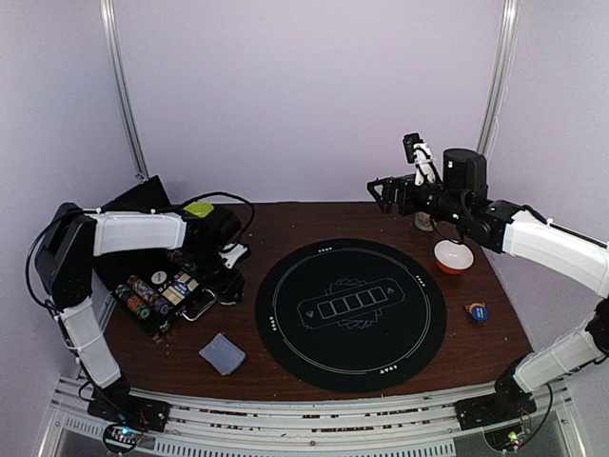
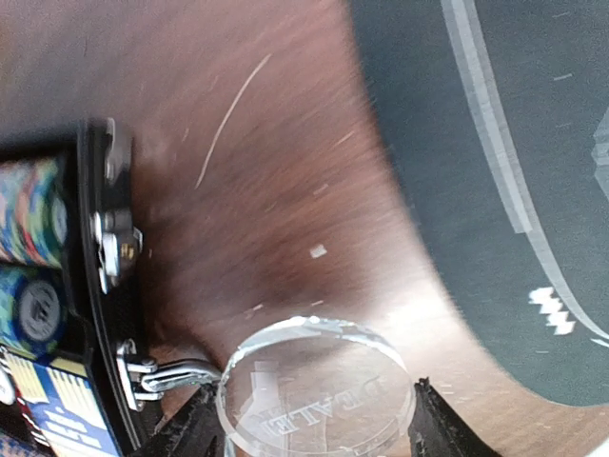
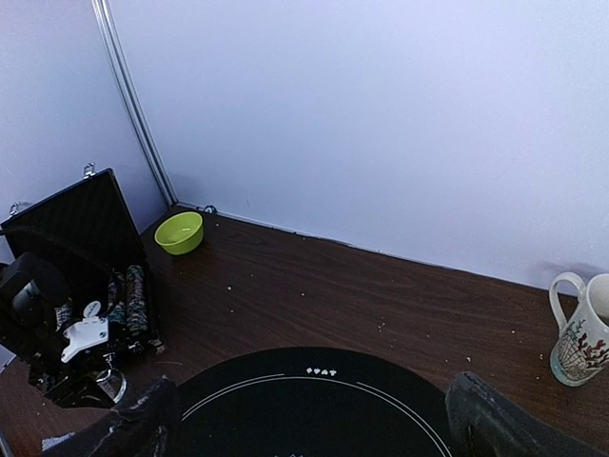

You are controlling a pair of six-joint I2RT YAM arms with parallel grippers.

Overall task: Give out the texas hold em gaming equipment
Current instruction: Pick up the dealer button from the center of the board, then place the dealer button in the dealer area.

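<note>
Our left hand [image 2: 314, 428] clamps the clear button [image 2: 314, 381] beside the case [image 2: 95, 286], likely to carry it to the mat [image 2: 476, 143]; our right hand [image 3: 314, 424] hovers, fingers apart.

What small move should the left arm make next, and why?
Probably a small lift of the left gripper. It pinches the clear dealer button close beside the chip case; rising should clear the case before moving to the black mat.
</note>
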